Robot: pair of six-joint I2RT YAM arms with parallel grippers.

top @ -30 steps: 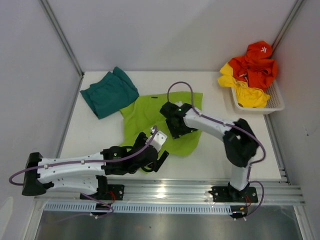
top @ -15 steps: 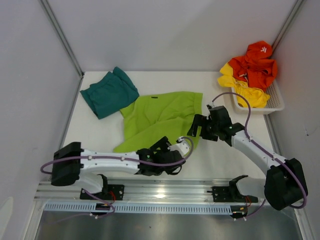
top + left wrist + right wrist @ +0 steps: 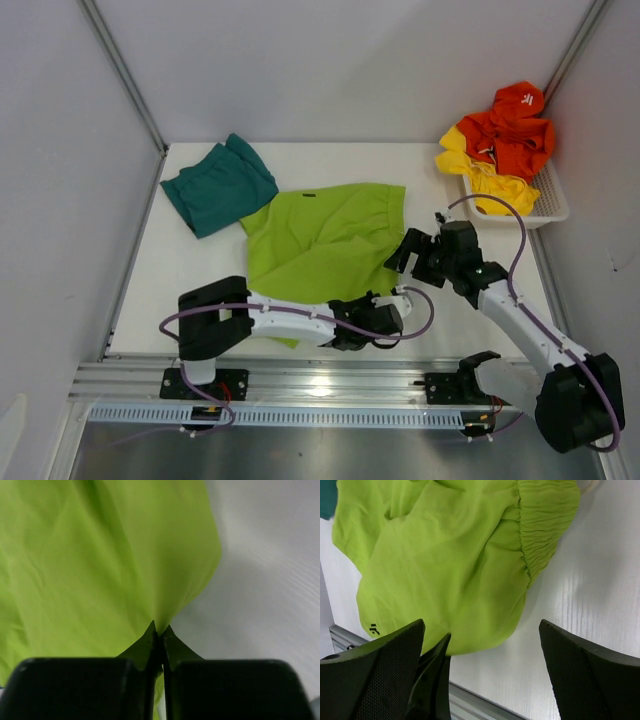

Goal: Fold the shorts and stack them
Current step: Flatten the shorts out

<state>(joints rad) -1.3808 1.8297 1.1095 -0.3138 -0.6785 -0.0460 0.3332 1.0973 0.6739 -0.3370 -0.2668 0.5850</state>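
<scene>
The lime green shorts lie spread flat mid-table, waistband to the right. The teal shorts sit folded at the back left, apart from both arms. My left gripper is at the lime shorts' near right corner and is shut on a pinch of that fabric, which rises in a peak between the jaws. My right gripper hovers just off the shorts' right edge, open, with bare table between its fingers.
A white basket at the back right holds orange and yellow garments. The table's near edge with its metal rail lies just in front of the left gripper. Grey walls close in the left, back and right sides.
The left arm swung right along the near edge and its jaws closed on the lime shorts' corner. The right gripper left the shorts' middle and moved out past their right edge.
</scene>
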